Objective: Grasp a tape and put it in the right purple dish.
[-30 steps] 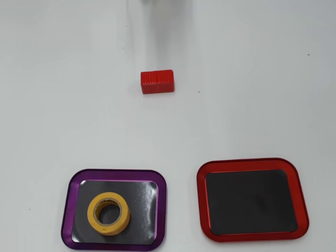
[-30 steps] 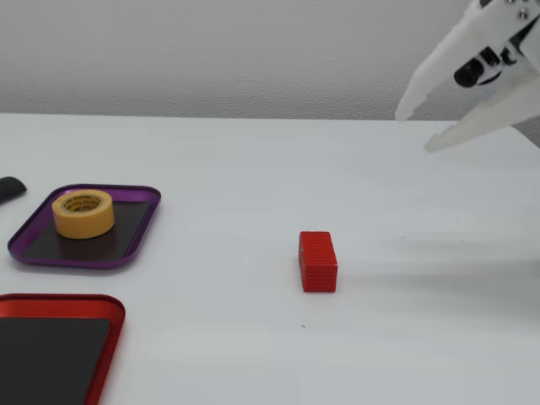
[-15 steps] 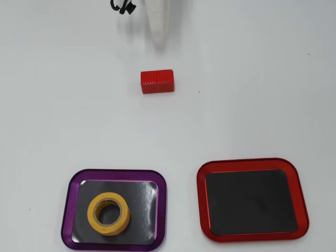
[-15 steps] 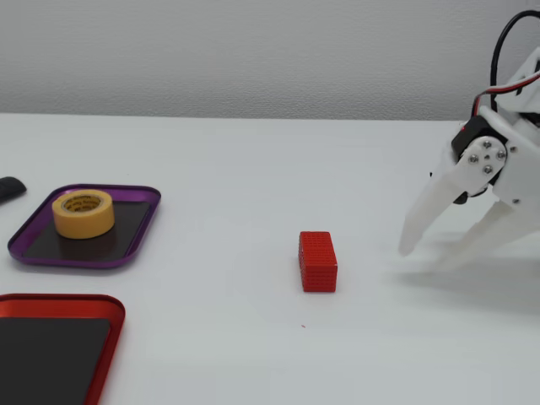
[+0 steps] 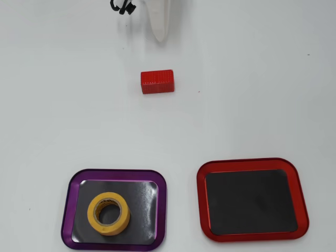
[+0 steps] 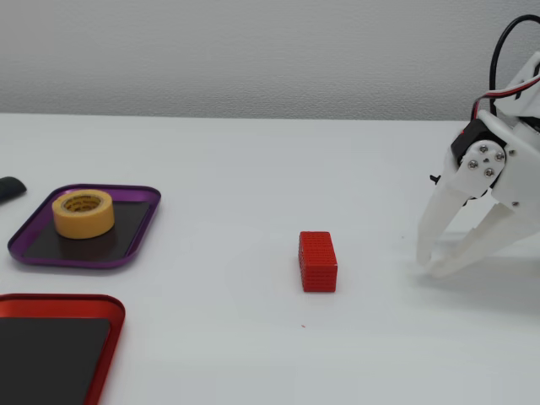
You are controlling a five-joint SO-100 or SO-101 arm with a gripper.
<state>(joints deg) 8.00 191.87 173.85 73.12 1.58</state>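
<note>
The yellow tape lies flat inside the purple dish, left of its middle, at the bottom left of the overhead view. In the fixed view the tape sits in the purple dish at the far left. My gripper is at the far right of the fixed view, tips down on the table and nearly touching each other, holding nothing. In the overhead view the gripper shows at the top edge, far from the tape.
A small red block lies on the table between the gripper and the dishes, also seen in the fixed view. An empty red-rimmed dish sits beside the purple one. A dark object shows at the left edge.
</note>
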